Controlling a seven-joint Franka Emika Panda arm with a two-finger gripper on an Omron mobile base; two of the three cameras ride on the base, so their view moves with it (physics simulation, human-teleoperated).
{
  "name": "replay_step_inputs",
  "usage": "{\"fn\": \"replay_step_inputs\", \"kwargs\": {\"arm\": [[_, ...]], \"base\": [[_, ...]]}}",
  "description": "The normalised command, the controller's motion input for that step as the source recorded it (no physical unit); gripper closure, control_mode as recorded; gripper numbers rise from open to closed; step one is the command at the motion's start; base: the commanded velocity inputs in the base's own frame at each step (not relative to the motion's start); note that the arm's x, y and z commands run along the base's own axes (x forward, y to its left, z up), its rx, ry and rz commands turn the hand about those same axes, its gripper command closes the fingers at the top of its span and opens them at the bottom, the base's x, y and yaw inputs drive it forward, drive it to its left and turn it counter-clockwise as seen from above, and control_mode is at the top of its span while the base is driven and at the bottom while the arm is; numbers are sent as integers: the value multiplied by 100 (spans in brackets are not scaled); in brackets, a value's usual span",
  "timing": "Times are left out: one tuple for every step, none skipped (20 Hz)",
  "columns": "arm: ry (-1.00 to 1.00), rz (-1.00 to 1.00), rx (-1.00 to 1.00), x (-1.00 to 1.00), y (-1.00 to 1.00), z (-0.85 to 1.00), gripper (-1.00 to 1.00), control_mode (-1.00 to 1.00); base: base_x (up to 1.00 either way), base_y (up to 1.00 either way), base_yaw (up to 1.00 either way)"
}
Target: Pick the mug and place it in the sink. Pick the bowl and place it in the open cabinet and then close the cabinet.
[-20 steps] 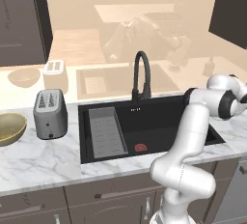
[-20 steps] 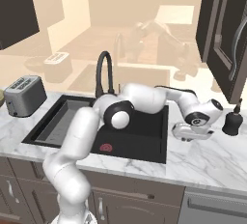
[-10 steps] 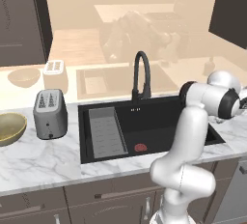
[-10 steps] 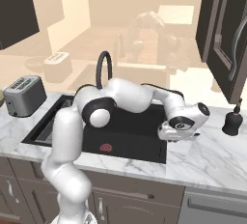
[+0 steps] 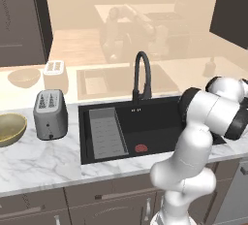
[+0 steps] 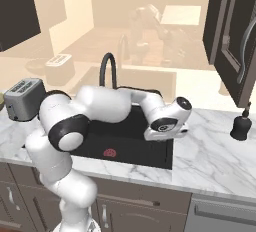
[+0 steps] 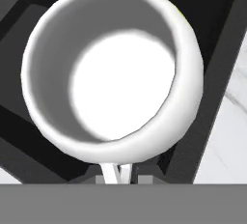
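The white glossy mug sits right under the hand camera, mouth toward me, above the black sink at its right rim. My gripper is shut on the mug's thin handle. In the right base view my hand hangs over the right edge of the sink. The olive-tan bowl rests on the counter at the far left, beside the toaster. The dark cabinet with curved silver handles hangs at the upper right, one door swung out.
A silver toaster stands left of the sink. A black gooseneck faucet rises behind the basin; a grey ribbed tray and red drain lie inside. A dark soap dispenser stands on the right counter.
My hand has carried the mug leftward, from above the right counter to the sink's right edge. The bowl, toaster and cabinet have stayed put.
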Motion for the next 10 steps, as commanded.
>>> {"fn": "replay_step_inputs", "kwargs": {"arm": [[0, 2, -7, -2, 45, 46, 100, -100], [0, 2, -7, 0, 47, 39, 100, -100], [0, 2, -5, 0, 47, 28, 100, -100], [1, 4, 0, 0, 42, 4, 100, -100], [1, 5, 0, 0, 41, 0, 100, -100], [1, 5, 0, 0, 38, 0, 100, -100], [2, 6, 0, 0, 36, 0, 100, -100], [2, 7, 0, 0, 36, 0, 100, -100], [2, 7, 0, 0, 31, 0, 100, -100], [1, 7, 0, 0, 28, 0, 100, -100]], "base": [[0, 0, 0], [0, 0, 0], [0, 0, 0], [0, 0, 0], [0, 0, 0], [0, 0, 0], [0, 0, 0], [0, 0, 0], [0, 0, 0], [0, 0, 0]]}}
